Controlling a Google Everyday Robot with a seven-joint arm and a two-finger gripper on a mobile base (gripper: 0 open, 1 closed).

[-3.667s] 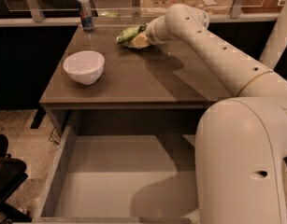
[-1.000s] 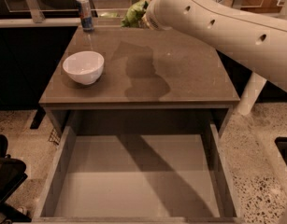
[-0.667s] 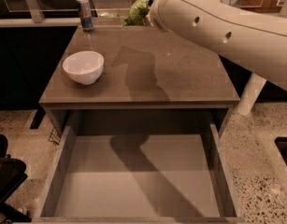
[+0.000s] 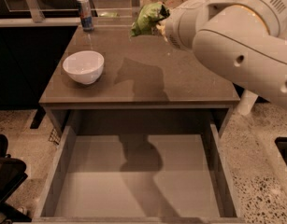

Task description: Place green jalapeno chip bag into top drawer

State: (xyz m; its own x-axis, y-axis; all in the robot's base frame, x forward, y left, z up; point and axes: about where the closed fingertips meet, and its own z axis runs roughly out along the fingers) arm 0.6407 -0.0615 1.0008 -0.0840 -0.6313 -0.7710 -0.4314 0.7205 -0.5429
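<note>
Looking down from the camera view onto a grey-brown table [image 4: 190, 85], with the top drawer [image 4: 63, 167] pulled wide open below its front edge.

Held in the air above the far side of the tabletop: the green jalapeno chip bag [image 4: 147, 17], crumpled, light green with darker folds, clear of the surface and well short of the drawer. Clenched on the bag's right end: the gripper [image 4: 159, 26], mostly hidden behind the thick white wrist of the arm [image 4: 241, 41], which reaches in from the right and fills the upper right corner. Directly beneath, on the tabletop, a dark patch of shade from bag and arm.

Toward the left of the table, sitting upright and well apart from the bag: a white bowl [image 4: 83, 66]. At the far left corner, standing upright: a slim blue and silver drink can [image 4: 85, 13].

Across the drawer's flat, smooth bottom, between thin side walls: a broad shadow [image 4: 140, 158].

At the lower left, part of a black chair [image 4: 5, 171]; on the right, speckled floor [image 4: 262, 167].
</note>
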